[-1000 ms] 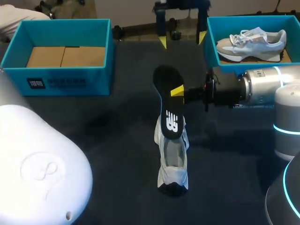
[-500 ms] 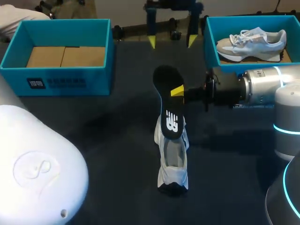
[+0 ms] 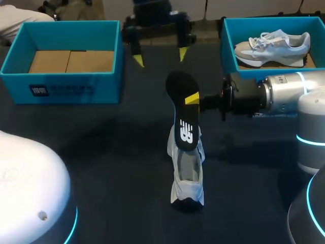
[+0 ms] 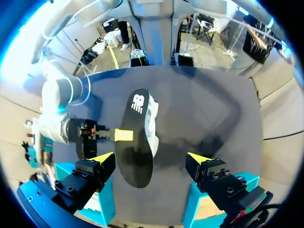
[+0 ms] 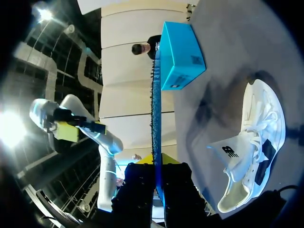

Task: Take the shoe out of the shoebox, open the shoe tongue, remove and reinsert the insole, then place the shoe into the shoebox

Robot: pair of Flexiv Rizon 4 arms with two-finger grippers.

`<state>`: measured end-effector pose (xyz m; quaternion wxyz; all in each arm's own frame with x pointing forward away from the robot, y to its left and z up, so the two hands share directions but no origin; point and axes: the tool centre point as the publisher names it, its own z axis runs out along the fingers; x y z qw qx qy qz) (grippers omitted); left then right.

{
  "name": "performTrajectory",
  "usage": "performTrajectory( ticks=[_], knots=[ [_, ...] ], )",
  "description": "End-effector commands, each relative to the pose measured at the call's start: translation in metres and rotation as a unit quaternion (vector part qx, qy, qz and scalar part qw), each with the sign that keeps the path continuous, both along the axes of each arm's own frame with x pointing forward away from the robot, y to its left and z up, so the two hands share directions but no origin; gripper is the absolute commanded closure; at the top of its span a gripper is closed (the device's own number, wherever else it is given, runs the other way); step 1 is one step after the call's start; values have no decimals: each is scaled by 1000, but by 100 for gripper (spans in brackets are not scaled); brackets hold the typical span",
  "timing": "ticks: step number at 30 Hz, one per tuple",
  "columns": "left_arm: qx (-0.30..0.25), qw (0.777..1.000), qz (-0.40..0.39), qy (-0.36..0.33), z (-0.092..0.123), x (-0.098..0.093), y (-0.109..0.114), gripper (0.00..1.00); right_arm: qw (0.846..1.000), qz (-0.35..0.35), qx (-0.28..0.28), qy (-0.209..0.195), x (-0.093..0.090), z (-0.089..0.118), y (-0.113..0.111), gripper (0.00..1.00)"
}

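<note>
Right tool [image 3: 193, 99] is clamped on the black insole [image 3: 181, 109] at about mid-length; one yellow tip lies flat on its upper face. In the right wrist view the insole [image 5: 156, 95] is seen edge-on, running out between the two fingers of the right tool [image 5: 158, 166].

The insole is held about level. Its logo end is well above the opening of the white sneaker [image 3: 187, 175]. Its other end points toward the far side of the counter [image 3: 101, 152].

The sneaker sits near the middle of the counter, well apart from both boxes. The right wrist view shows the sneaker [image 5: 256, 137] beside the tool, with its tongue pulled out.

Left tool [image 3: 159, 57] is open, fingers wide apart with nothing between them. It hangs over the far part of the counter between the two teal boxes. In the left wrist view the insole [image 4: 135, 142] and sneaker [image 4: 153, 118] lie ahead of the left tool [image 4: 151, 157], untouched by it.

Left shoebox [image 3: 66, 30] holds only a brown cardboard liner [image 3: 71, 61]. Right shoebox [image 3: 228, 48] holds a second sneaker [image 3: 274, 43].
</note>
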<state>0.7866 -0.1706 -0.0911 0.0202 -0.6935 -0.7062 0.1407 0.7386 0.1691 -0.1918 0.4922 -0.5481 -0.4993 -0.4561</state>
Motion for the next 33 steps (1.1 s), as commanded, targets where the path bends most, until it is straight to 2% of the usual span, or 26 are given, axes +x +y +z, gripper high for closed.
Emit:
performTrajectory(
  ticks=[1, 8, 22, 27, 33],
  knots=[
    [-356, 933, 50, -22, -6, -11, 18, 0, 1000, -1, 0, 0, 0, -1, 2, 100],
    [-410, 912, 17, -26, -4, -25, 25, 0, 1000, -1, 0, 0, 0, -1, 2, 100],
    [-410, 912, 17, -26, -4, -25, 25, 0, 1000, -1, 0, 0, 0, -1, 2, 100],
    [-461, 885, 8, -70, -40, -35, 41, 0, 1000, -1, 0, 0, 0, -1, 2, 100],
    [-509, 855, 2, -104, -54, -42, 53, 0, 1000, -1, 0, 0, 0, -1, 2, 100]
  ],
)
